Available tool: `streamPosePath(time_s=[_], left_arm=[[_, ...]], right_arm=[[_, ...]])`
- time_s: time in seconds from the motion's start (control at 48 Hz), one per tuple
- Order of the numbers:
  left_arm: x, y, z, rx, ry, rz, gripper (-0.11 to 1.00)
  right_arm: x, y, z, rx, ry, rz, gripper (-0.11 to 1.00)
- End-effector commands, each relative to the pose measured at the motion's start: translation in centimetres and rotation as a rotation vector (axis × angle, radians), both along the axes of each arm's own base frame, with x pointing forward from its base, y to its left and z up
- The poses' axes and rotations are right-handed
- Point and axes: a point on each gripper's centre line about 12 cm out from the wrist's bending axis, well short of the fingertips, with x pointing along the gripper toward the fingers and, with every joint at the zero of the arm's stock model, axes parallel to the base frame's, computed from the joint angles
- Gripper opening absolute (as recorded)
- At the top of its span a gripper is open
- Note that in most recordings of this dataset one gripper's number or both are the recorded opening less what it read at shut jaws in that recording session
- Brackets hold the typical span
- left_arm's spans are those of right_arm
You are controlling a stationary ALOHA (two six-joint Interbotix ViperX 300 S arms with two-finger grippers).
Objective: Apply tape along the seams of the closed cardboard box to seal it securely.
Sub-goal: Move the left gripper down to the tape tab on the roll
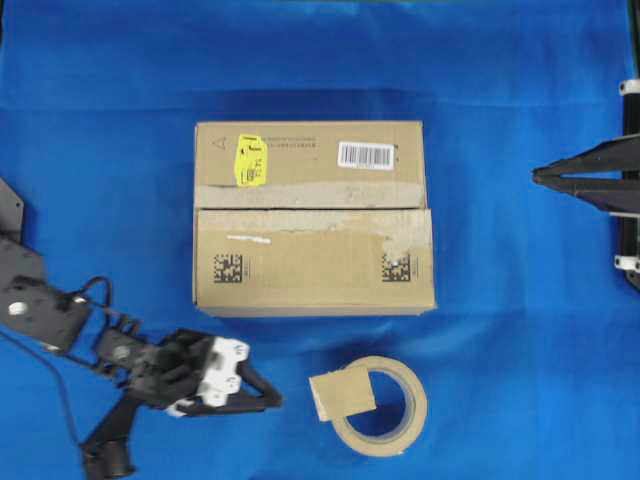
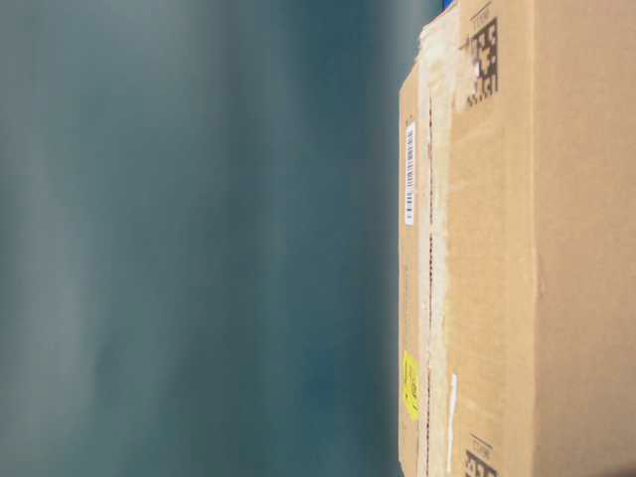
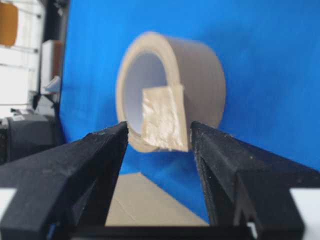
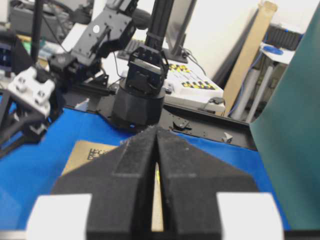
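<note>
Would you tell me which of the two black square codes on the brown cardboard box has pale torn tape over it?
The black square code at the right end of the brown cardboard box: pale torn tape remnants reach onto it, whereas the left black square code sits on bare cardboard.

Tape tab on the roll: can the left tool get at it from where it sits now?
Probably yes. The left tool is open and aimed at the tape, which sticks out from the roll. Only bare blue cloth lies between them.
</note>
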Motion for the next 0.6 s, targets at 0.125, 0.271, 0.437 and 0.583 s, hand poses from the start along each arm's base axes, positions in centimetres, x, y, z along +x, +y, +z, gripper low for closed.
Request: streamPosePath(time_s=[0.125, 0.271, 0.437, 0.583], left_arm=[[2.9, 0.5, -0.7, 0.070, -0.035, 0.010, 0.49], [4.1, 0.6, -1.7, 0.082, -0.024, 0.020, 0.49], [5.0, 0.6, -2.1, 0.085, -0.020, 0.027, 0.49], [5.0, 0.6, -2.2, 0.087, -0.014, 0.027, 0.49]], right_arm=[[0.2, 0.5, 0.8, -0.022, -0.017, 0.023, 0.00], [0.2, 0.6, 0.7, -0.027, -0.007, 0.030, 0.00], [0.3, 0.6, 0.6, -0.027, 0.001, 0.029, 0.00], [0.4, 0.6, 0.4, -0.028, 0.010, 0.031, 0.00]])
